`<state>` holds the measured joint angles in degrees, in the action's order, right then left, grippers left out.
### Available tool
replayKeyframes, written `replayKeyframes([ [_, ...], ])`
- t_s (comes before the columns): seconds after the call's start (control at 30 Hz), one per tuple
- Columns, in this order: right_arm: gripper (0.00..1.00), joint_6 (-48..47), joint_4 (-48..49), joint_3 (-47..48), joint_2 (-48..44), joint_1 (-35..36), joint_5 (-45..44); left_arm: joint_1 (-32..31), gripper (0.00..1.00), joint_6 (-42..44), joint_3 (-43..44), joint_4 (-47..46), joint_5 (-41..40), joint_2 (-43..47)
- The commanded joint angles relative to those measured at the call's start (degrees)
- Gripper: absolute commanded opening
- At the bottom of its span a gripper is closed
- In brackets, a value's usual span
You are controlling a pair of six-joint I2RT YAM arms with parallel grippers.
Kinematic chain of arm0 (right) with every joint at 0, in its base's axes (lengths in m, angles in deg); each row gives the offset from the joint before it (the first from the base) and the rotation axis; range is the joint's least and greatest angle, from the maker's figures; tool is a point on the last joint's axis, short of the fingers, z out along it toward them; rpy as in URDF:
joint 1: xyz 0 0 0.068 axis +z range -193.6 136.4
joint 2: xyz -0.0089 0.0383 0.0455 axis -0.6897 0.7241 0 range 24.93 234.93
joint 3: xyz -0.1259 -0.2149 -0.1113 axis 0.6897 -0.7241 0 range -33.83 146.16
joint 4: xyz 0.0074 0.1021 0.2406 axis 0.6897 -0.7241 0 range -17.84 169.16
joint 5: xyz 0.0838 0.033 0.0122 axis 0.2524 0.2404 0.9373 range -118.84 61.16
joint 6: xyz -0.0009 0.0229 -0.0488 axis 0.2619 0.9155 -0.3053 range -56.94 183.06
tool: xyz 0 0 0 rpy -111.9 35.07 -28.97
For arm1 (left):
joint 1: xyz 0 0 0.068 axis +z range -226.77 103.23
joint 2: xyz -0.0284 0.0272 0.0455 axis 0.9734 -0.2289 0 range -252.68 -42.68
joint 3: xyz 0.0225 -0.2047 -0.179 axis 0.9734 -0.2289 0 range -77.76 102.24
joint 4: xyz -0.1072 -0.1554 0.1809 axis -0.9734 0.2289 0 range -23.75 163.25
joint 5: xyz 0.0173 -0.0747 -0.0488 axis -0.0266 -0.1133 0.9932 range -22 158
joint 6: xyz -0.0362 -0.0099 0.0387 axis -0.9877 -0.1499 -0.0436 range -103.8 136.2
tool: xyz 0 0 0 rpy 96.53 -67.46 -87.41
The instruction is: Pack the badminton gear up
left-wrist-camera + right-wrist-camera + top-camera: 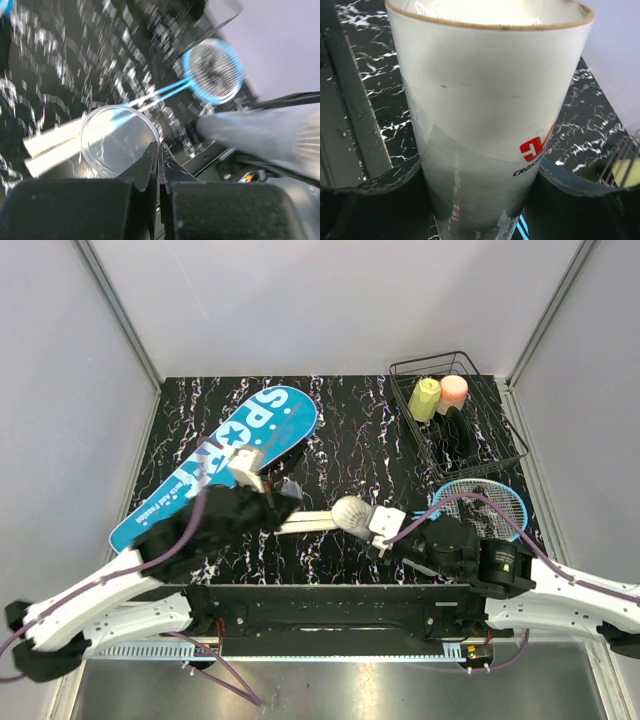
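My right gripper (385, 530) grips the long white tube (352, 514) and holds it over the table's middle. In the right wrist view the tube (485, 100) fills the gap between my fingers (375, 190), open end up. My left gripper (285, 495) is shut on the rim of a clear round lid (119, 140), just left of the tube (260, 131). Two blue-framed rackets (485, 502) lie below, white handles (305, 524) pointing left; they also show in the left wrist view (212, 70). The blue "SPORT" cover (215, 465) lies at the left. No loose shuttlecock shows.
A black wire basket (500, 435) stands at the back right and holds a yellow bottle (425, 398) and a pink bottle (454, 390). Grey walls close in the table on three sides. A metal rail (320, 605) runs along the near edge.
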<state>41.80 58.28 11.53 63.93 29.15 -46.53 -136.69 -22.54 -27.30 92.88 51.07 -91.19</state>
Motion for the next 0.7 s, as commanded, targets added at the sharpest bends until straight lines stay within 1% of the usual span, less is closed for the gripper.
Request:
replayKeyframes([
  [0.0,0.24,-4.0,4.7,1.3,2.6,0.1,8.5,3.1,0.0,17.5,7.3,-2.3,13.5,8.8],
  [0.03,0.23,-4.8,4.6,2.3,3.5,0.2,9.6,3.1,0.0,22.0,8.7,-0.5,16.7,9.0],
  [0.13,0.23,-6.9,4.4,4.6,7.7,0.3,10.7,3.1,0.0,28.1,13.5,2.5,23.1,8.6],
  [0.2,0.23,-7.7,4.4,6.2,10.6,0.3,10.9,3.1,0.0,30.7,16.4,3.8,27.1,7.2],
  [0.23,0.23,-8.3,4.4,6.7,11.4,0.2,10.8,3.1,0.0,32.7,17.5,5.1,30.8,6.5],
  [0.33,0.24,-8.7,4.5,8.2,14.0,0.1,10.5,3.1,0.0,35.9,19.9,6.8,36.5,4.4],
  [0.43,0.24,-8.5,5.4,8.3,15.1,0.1,9.8,3.1,0.0,37.9,20.7,7.6,39.2,3.2],
  [0.57,0.25,-7.5,5.9,8.7,16.5,0.2,7.4,3.1,0.0,39.6,19.9,7.2,40.8,3.6],
  [0.67,0.25,-6.9,6.5,8.6,16.1,-0.3,7.4,3.1,0.0,40.5,19.7,7.6,42.2,3.3],
])
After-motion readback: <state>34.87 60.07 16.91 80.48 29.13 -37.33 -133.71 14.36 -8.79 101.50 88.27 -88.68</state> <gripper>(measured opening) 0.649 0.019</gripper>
